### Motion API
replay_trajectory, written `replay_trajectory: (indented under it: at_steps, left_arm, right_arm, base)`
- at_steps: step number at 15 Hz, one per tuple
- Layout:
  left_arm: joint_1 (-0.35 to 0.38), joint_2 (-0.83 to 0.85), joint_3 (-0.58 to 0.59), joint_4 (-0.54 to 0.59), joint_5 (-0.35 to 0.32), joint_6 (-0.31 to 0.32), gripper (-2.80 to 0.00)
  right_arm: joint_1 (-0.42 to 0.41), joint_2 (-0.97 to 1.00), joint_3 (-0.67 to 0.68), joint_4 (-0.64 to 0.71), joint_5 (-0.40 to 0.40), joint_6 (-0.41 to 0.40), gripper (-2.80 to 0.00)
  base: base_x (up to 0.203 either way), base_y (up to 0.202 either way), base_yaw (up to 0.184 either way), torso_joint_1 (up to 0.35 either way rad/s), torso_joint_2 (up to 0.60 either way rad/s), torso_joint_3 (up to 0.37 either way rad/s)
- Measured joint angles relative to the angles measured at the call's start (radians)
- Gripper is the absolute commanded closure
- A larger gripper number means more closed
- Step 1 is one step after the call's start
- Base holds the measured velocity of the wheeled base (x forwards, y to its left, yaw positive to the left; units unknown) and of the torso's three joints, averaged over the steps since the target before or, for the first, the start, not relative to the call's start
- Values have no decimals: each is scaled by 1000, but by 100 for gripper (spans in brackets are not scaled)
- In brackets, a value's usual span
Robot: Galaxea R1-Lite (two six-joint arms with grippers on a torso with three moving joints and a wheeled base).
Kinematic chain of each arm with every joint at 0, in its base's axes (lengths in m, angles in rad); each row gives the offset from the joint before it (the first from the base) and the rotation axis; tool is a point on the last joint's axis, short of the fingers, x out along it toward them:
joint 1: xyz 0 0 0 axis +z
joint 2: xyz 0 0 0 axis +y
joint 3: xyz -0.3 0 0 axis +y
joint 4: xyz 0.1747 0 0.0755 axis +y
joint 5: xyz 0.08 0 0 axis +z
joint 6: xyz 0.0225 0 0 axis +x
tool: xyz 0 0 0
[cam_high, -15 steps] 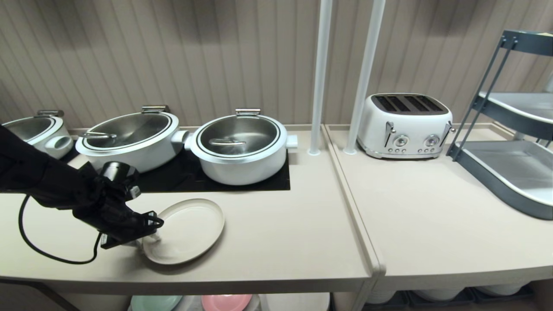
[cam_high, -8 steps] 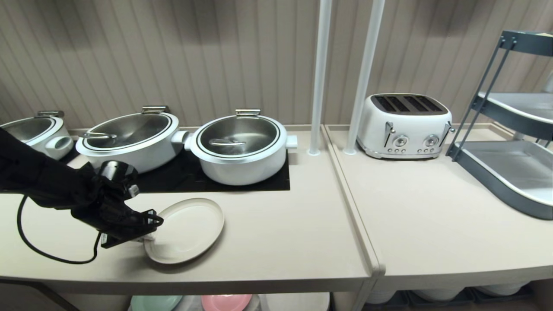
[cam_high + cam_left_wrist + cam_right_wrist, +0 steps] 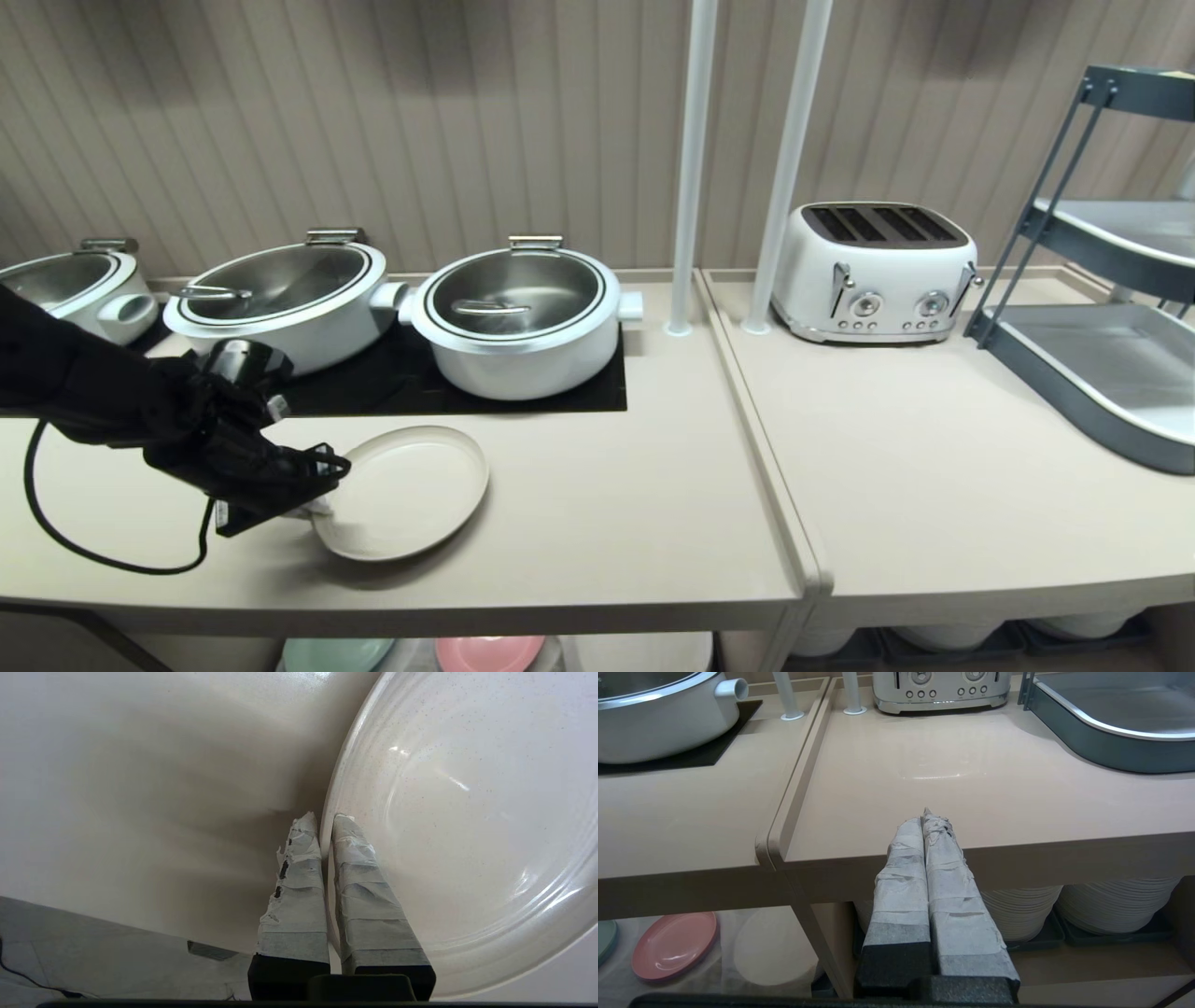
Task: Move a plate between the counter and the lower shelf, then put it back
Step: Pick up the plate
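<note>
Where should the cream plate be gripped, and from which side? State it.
Grip the plate by its low upright rim at the edge nearest the left gripper, coming in from the robot's left. The rim is thin enough to pinch; the left gripper is shut on it there, one finger inside, one outside.

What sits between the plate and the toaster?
Only bare counter, its raised end lip and two white upright poles lie between plate and toaster, in the head view.

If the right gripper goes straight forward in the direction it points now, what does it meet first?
Most likely the front edge of the plain worktop. The right gripper, fingers shut and empty, hangs in front of that edge, its tips about level with the top, so it could instead skim over towards the toaster. Depth is unclear.
</note>
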Motion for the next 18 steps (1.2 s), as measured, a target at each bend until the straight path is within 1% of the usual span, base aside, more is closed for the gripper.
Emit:
replay_trajectory:
  at_steps: [3, 6, 13, 18]
  left_arm:
    - [0, -37, 32, 0, -3, -11, 0]
    - [1, -96, 101, -1, -41, -12, 0]
    - [0, -276, 259, 0, -68, -10, 0]
    - [-10, -378, 339, 0, -110, -11, 0]
  right_arm:
    - [0, 0, 0, 0, 0, 0, 0]
    - [0, 0, 0, 0, 0, 0, 0]
    - [0, 0, 0, 0, 0, 0, 0]
    - [0, 0, 0, 0, 0, 0, 0]
  base:
    - [0, 0, 0, 0, 0, 0]
    - [0, 0, 0, 0, 0, 0]
    - [0, 0, 0, 0, 0, 0]
    - [0, 0, 0, 0, 0, 0]
